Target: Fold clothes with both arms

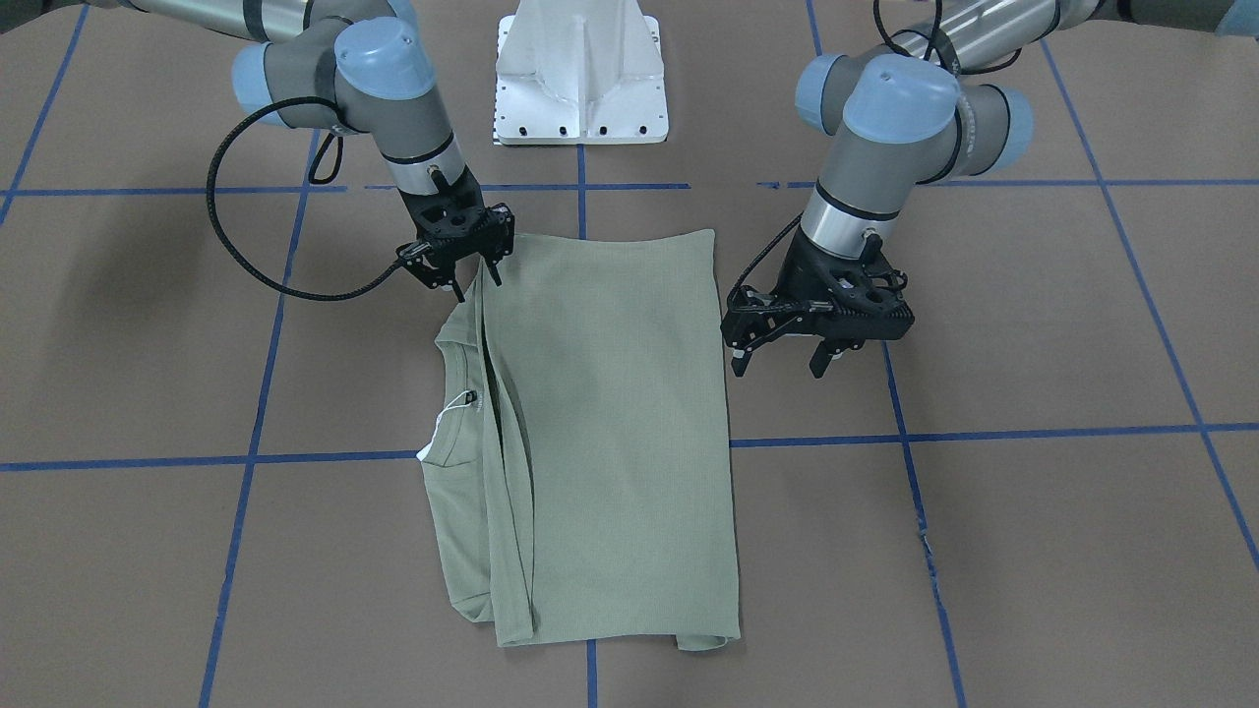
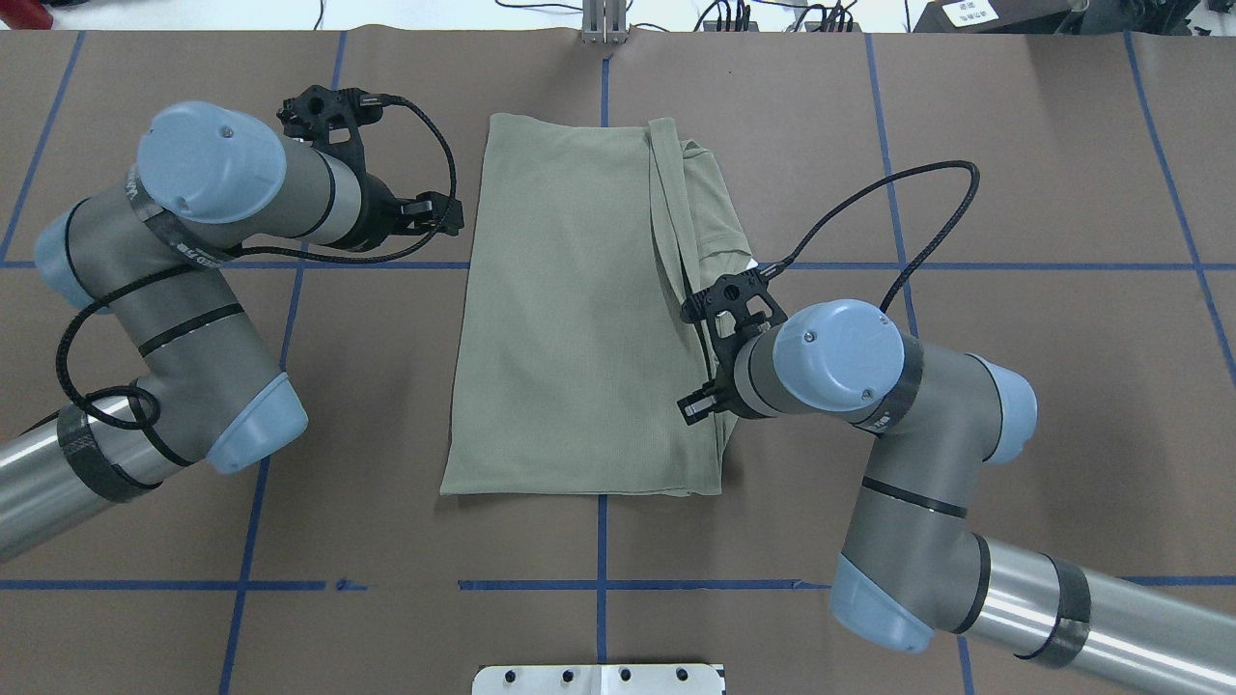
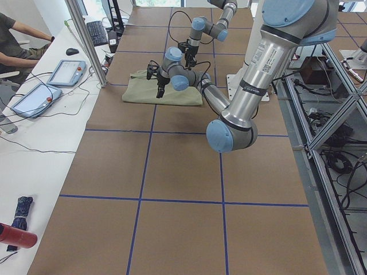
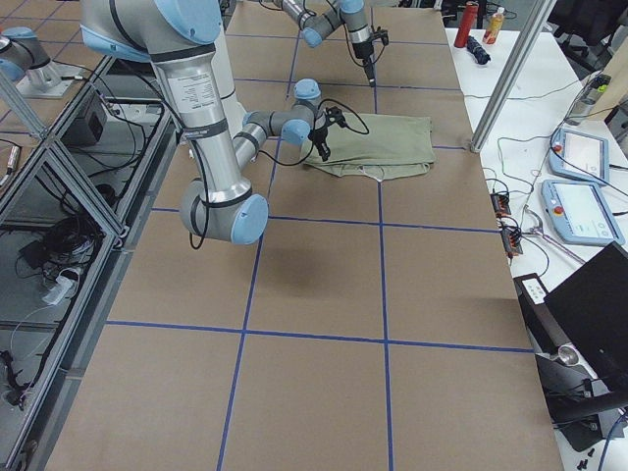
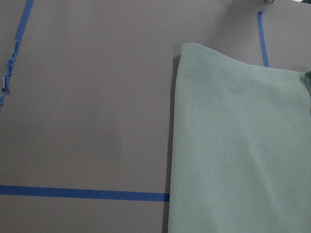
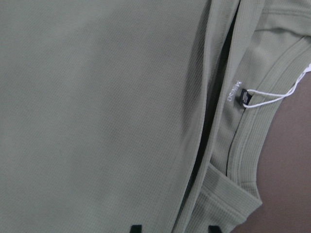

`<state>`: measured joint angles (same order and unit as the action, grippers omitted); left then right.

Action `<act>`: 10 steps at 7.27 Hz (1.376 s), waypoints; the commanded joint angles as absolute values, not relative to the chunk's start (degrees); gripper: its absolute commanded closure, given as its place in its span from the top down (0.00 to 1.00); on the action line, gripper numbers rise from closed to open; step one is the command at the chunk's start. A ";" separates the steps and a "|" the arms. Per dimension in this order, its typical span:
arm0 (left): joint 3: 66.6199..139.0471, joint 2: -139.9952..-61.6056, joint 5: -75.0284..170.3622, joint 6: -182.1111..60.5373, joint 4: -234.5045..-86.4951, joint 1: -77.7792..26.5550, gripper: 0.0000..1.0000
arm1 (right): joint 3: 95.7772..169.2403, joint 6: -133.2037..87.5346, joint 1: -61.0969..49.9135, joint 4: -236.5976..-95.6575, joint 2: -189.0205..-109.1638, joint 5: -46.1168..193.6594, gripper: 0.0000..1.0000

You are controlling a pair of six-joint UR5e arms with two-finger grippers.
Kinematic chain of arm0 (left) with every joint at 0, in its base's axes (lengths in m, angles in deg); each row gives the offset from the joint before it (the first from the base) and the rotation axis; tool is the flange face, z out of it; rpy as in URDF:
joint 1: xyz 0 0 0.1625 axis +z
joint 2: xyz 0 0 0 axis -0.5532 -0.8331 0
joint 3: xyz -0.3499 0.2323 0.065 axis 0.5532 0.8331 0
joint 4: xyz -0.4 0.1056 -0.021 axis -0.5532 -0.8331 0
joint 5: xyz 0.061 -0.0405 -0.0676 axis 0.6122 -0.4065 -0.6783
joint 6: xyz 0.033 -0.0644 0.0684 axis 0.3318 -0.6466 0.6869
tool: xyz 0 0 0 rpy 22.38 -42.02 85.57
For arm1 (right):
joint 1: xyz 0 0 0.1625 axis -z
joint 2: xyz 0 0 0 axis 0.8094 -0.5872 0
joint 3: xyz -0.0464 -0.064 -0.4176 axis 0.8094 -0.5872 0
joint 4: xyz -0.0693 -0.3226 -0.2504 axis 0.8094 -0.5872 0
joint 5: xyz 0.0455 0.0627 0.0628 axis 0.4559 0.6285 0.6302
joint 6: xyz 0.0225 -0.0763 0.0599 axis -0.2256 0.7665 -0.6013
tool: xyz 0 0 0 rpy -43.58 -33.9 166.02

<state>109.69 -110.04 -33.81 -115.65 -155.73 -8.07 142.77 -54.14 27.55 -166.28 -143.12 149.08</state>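
Observation:
The sage-green shirt [image 1: 610,413] lies folded into a long rectangle on the brown table, also seen from overhead [image 2: 579,319]. Its ribbed collar [image 6: 252,145] and small dark neck label [image 1: 470,398] show along one long side. My right gripper [image 1: 479,285] hovers open over the shirt's corner near the collar; in its wrist view both fingertips [image 6: 136,228] stand apart just above the folded edge. My left gripper [image 1: 779,369] is open with nothing in it, just off the opposite long edge of the shirt [image 5: 243,145].
The white pedestal [image 1: 580,88] stands at the robot's side of the table. Blue tape lines [image 1: 984,433] grid the brown surface. A side table with tablets [image 3: 63,71] and a seated person [image 3: 17,34] lies beyond the far edge.

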 commanded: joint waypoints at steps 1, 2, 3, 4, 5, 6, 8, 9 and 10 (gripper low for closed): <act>109.69 -110.21 -33.81 -115.58 -155.75 -8.08 1.00 | 134.67 -54.85 24.26 -166.37 -134.97 149.01 1.00; 109.69 -110.12 -33.81 -115.40 -155.75 -8.08 1.00 | 128.35 -54.76 22.07 -166.37 -129.79 149.10 1.00; 109.60 -110.12 -33.81 -115.40 -155.84 -8.08 1.00 | 123.24 -54.33 20.57 -166.37 -126.34 149.10 1.00; 108.73 -110.12 -33.81 -115.32 -158.10 -8.08 1.00 | 119.27 -52.93 18.64 -166.29 -124.65 149.27 1.00; 108.37 -110.12 -33.89 -115.31 -158.65 -8.08 1.00 | 115.58 -51.00 17.92 -166.20 -123.85 149.27 1.00; 108.37 -110.12 -33.90 -115.31 -158.65 -8.08 1.00 | 114.15 -50.03 17.66 -166.20 -123.85 149.27 1.00; 108.37 -110.12 -33.90 -115.32 -158.74 -8.16 1.00 | 114.13 -50.02 17.48 -166.28 -124.28 149.45 1.00; 108.63 -110.12 -34.16 -115.40 -159.79 -8.34 1.00 | 114.13 -50.28 17.56 -166.20 -124.46 149.80 1.00; 108.72 -110.04 -35.38 -115.32 -159.80 -8.51 1.00 | 114.05 -50.37 17.74 -166.20 -124.55 149.89 1.00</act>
<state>108.56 -110.10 -34.35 -115.36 -159.43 -8.32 114.17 -50.23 17.61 -166.22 -124.41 149.69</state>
